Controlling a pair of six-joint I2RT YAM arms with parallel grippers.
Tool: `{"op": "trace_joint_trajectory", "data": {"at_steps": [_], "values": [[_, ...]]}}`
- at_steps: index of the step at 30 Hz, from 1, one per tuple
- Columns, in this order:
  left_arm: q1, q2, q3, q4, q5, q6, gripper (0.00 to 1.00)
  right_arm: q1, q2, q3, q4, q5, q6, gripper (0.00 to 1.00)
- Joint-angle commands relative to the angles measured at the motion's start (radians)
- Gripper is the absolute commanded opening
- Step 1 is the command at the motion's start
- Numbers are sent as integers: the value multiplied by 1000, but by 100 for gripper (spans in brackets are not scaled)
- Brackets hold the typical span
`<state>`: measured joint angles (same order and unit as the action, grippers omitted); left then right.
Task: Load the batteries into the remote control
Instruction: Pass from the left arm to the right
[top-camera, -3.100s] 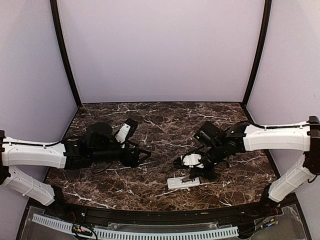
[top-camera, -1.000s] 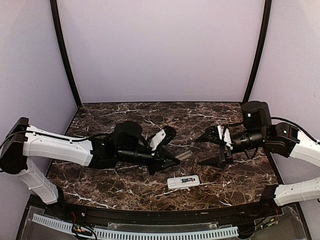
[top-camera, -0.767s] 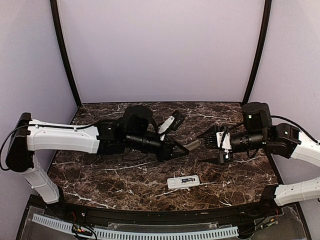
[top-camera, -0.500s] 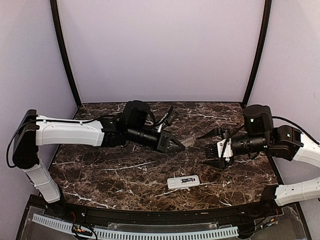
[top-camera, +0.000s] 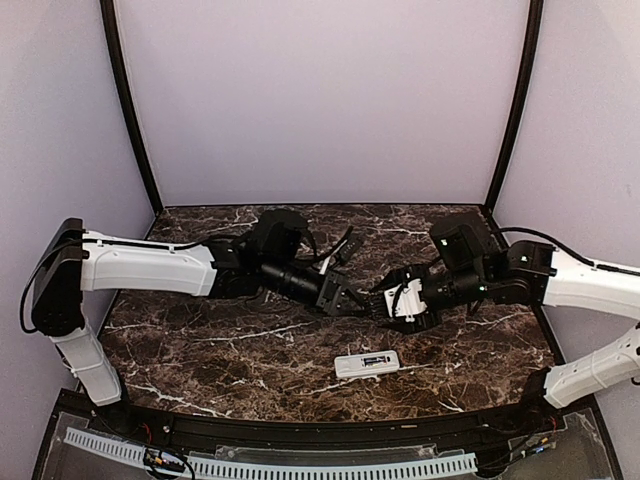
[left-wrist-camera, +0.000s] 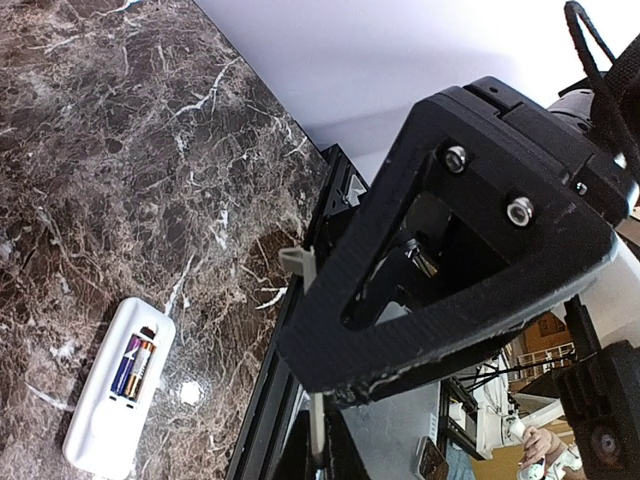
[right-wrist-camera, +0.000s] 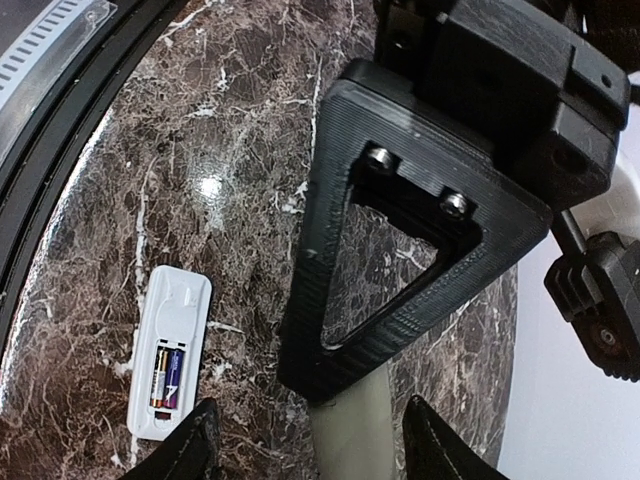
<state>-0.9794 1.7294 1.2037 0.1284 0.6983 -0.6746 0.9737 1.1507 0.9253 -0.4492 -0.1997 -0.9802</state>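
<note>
Left gripper (top-camera: 350, 300) is pressed together on a flat grey-beige cover piece (right-wrist-camera: 355, 425) and holds it out above the table (top-camera: 230, 350), towards the right gripper (top-camera: 392, 303). The right gripper's two fingers (right-wrist-camera: 190, 445) are spread, one on each side of the cover's free end. They stand clear of it in the right wrist view. Both grippers hang above the middle of the table, tip to tip.

The remote control (top-camera: 367, 364) lies flat on the table with its back up. It sits nearer the front edge than both grippers and touches neither. Its battery bay is uncovered, and the batteries (right-wrist-camera: 168, 375) lie in it side by side. They are slim cylinders with dark, purple and gold wrapping.

The remote is a smooth white rectangle with rounded corners. The tabletop is glossy dark brown marble with white veins. The left gripper's finger is a black, ribbed triangular frame with two screws.

A black rail (top-camera: 300, 428) runs along the front edge, just beyond the remote. Bare marble lies open to the left and right of the remote and behind the grippers, up to the pale walls.
</note>
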Motion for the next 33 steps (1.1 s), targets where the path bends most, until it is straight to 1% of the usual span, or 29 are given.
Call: {"op": "trace_joint_trajectory", "data": {"at_steps": [1,4,7,17,22,26,30,31,32,33], "values": [[-3,1,9,-15,19,-15,0,3,22,44,21,30,63,58],[-3,0,10,-24,17,-14,0,3,18,34,48,28,71,50],[-2,-3,9,-25,17,-12,0,2,21,35,40,32,71,38],[-3,2,8,-29,21,0,0,0,54,49,23,73,83,36],[-2,2,7,-30,18,1,0,2,50,69,23,45,95,21],[-4,5,7,-29,25,0,0,2,37,62,15,38,102,12],[-2,1,7,-26,30,15,0,1,25,56,-14,28,120,7],[-1,-1,9,-33,32,35,1,1,19,54,-20,20,124,7],[-2,-2,15,-37,32,45,6,-1,14,52,-27,15,128,6],[0,-6,17,-51,31,62,18,0,12,51,-35,10,135,6]]}}
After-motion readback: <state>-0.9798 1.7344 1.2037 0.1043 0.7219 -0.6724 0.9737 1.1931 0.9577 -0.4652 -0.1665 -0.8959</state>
